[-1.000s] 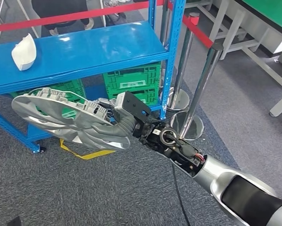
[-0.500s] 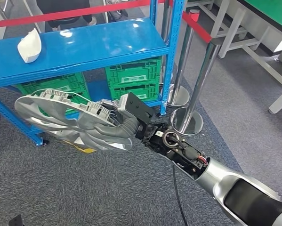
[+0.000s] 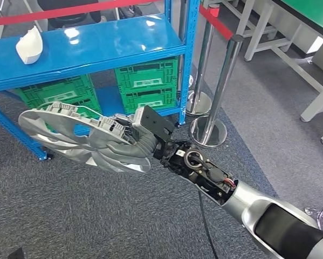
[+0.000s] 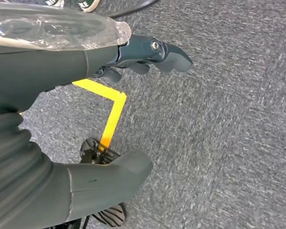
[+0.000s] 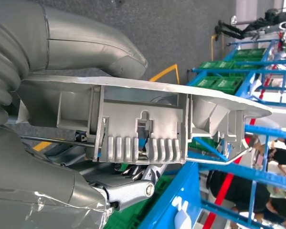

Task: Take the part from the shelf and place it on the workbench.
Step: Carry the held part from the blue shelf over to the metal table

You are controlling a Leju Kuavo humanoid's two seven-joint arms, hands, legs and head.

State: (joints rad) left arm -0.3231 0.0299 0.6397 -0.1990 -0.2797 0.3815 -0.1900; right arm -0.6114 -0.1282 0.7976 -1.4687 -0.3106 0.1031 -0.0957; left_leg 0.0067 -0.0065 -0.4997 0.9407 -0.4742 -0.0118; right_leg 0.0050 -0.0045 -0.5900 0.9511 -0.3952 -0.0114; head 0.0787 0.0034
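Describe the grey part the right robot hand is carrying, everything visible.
The grey part is a broad, curved, silver-grey shell, plastic by its look, with ribs, clip tabs and a slotted bracket on its inner face. It lies roughly flat above the grey carpet, in front of the blue shelf and clear of it. The right robot hand grips one end, thumb on one face and fingers on the other.

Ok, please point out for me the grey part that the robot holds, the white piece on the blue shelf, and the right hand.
grey part [image 3: 62, 132], head view, its broad curved face
white piece [image 3: 28, 47], head view, its middle
right hand [image 3: 137, 144], head view, ribbed grey cover
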